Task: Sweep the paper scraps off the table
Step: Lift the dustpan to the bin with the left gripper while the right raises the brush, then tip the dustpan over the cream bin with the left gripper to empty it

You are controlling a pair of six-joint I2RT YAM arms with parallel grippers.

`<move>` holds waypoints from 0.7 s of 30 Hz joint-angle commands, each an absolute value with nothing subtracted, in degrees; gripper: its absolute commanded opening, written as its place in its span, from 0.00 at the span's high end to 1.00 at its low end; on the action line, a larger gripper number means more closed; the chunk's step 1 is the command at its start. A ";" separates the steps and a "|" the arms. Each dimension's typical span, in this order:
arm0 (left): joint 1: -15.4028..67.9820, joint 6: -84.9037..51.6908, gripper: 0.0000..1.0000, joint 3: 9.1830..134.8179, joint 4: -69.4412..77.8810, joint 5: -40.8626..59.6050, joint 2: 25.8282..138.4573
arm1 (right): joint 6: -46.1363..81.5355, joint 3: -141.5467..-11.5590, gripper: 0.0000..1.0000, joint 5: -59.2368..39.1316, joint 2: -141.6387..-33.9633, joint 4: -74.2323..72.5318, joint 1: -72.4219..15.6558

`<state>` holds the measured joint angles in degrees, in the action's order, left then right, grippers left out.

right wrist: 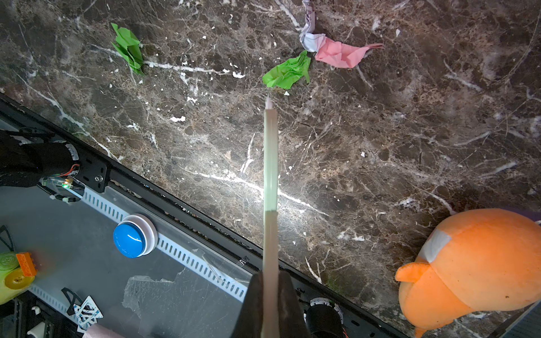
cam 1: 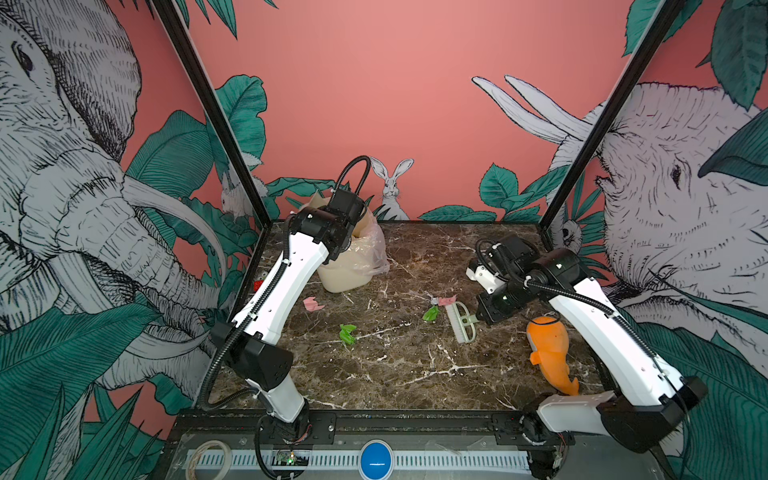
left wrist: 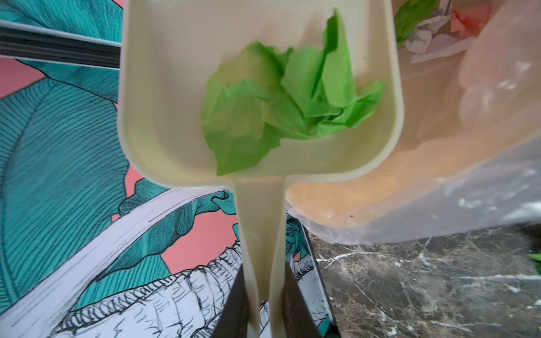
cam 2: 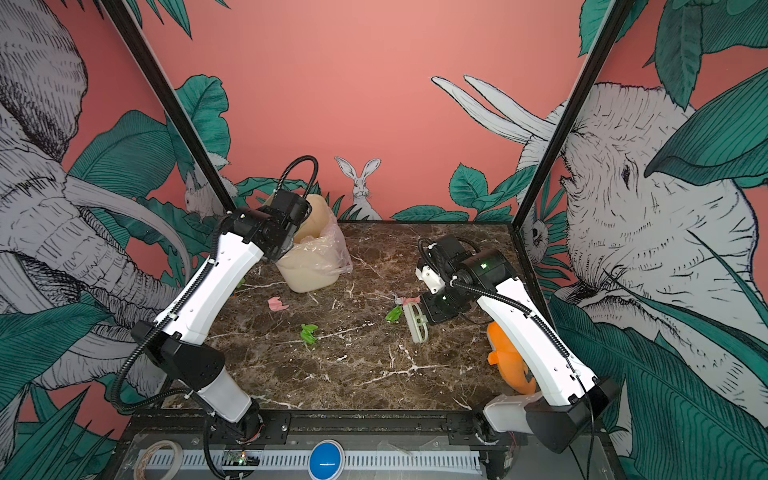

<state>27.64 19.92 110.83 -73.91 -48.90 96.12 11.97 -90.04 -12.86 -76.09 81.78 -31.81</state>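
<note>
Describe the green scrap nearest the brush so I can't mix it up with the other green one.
On the table, start at the orange fish on the right and go left to the brush. The green scrap lies just left of its bristles. Unlike the other green scrap, alone farther left, it has pink and white scraps right behind it.

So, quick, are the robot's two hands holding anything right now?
Left gripper: closed, holding the dustpan by its handle.
Right gripper: closed, holding the brush by its handle.
</note>
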 commanded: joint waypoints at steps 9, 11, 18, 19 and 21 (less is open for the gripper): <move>31.41 26.13 0.98 107.14 -72.19 -61.09 96.82 | 11.10 -90.29 1.00 -13.54 -75.85 83.41 -31.55; 31.73 28.01 0.98 106.11 -70.39 -62.53 96.39 | 11.07 -90.08 1.00 -13.61 -75.76 83.42 -31.51; 33.01 35.33 0.98 101.67 -62.76 -66.47 93.62 | 10.34 -90.07 1.00 -14.26 -76.42 83.32 -31.46; 33.05 36.03 0.98 100.71 -62.17 -67.20 93.32 | 10.16 -90.21 1.00 -14.38 -76.63 83.41 -31.46; 33.19 37.10 0.99 99.17 -60.77 -67.94 92.61 | 9.79 -90.56 1.00 -14.39 -77.07 83.51 -31.46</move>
